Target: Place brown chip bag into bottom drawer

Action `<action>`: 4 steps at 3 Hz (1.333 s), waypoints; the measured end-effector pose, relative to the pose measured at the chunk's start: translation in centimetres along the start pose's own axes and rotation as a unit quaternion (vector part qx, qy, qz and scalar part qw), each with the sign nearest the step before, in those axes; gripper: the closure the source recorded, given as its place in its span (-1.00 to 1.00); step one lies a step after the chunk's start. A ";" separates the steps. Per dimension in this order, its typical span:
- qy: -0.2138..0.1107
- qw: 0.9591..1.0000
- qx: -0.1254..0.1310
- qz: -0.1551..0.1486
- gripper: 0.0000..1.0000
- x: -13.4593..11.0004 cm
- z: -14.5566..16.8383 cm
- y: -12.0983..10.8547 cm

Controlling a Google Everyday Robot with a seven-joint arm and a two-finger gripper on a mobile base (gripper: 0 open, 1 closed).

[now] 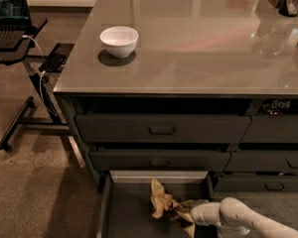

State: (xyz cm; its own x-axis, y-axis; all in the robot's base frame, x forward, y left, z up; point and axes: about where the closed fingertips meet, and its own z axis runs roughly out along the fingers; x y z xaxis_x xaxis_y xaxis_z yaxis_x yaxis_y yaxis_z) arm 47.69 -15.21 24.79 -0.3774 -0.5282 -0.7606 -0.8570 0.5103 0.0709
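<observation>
The brown chip bag (161, 203), crumpled tan-yellow foil with a dark panel, sits upright inside the open bottom drawer (126, 214), near its middle and in front of the pale back strip. My gripper (185, 212) reaches in from the lower right on a white arm and is at the bag's right side, low over the drawer floor. The bag hides its tips.
A white bowl (119, 40) stands on the grey countertop (198, 43) at the left. Two handled drawers (161, 129) are shut above the open one. A right-hand drawer column (273, 157) adjoins. A laptop stand (20, 43) with cables stands at the left on the floor.
</observation>
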 end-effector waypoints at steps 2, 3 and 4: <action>0.017 0.999 0.045 0.009 1.00 3.0 3.2 -1.7; 0.009 0.997 0.074 0.022 1.00 4.3 4.7 -3.0; 0.009 0.997 0.075 0.023 0.71 4.5 4.9 -3.0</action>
State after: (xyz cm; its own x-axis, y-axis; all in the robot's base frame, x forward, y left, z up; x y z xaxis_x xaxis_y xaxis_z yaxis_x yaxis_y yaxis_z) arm 50.27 -15.81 18.04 -0.4232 -0.5136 -0.7464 -0.7770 0.6295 0.0073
